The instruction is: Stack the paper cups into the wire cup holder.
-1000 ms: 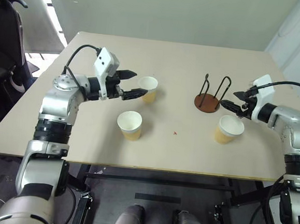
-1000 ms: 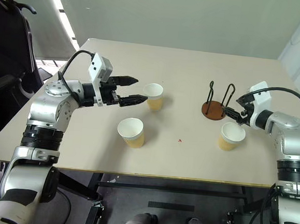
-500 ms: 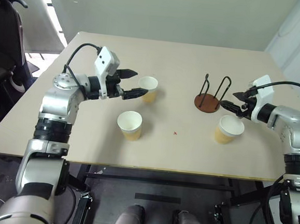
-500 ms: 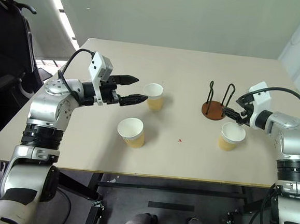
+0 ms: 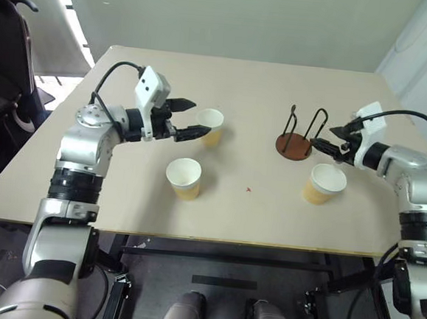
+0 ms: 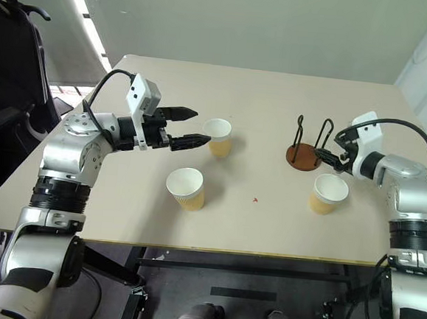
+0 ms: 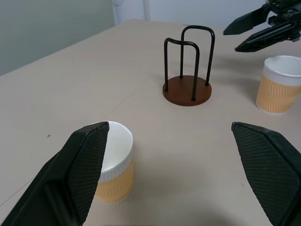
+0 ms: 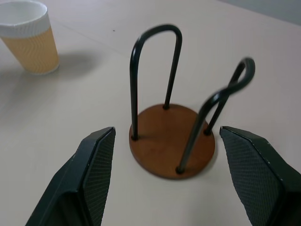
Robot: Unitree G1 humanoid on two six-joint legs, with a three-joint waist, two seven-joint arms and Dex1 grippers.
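Three paper cups stand upright on the table: one (image 5: 211,125) at the far left, one (image 5: 184,178) nearer the front edge, one (image 5: 324,183) on the right. The wire cup holder (image 5: 294,145) stands empty right of centre, its brown disc bearing two black loops. My left gripper (image 5: 195,118) hovers open, level with the far-left cup (image 7: 114,170), which sits just past one fingertip and partly behind it. My right gripper (image 5: 322,138) is open too, just right of the holder (image 8: 171,141) and above the right cup (image 7: 277,84), with nothing between its fingers.
The beige table (image 5: 258,67) stretches well beyond the cups toward a grey wall. A black chair (image 5: 6,62) stands off the table's left side. The front edge (image 5: 207,239) runs close below the near cup.
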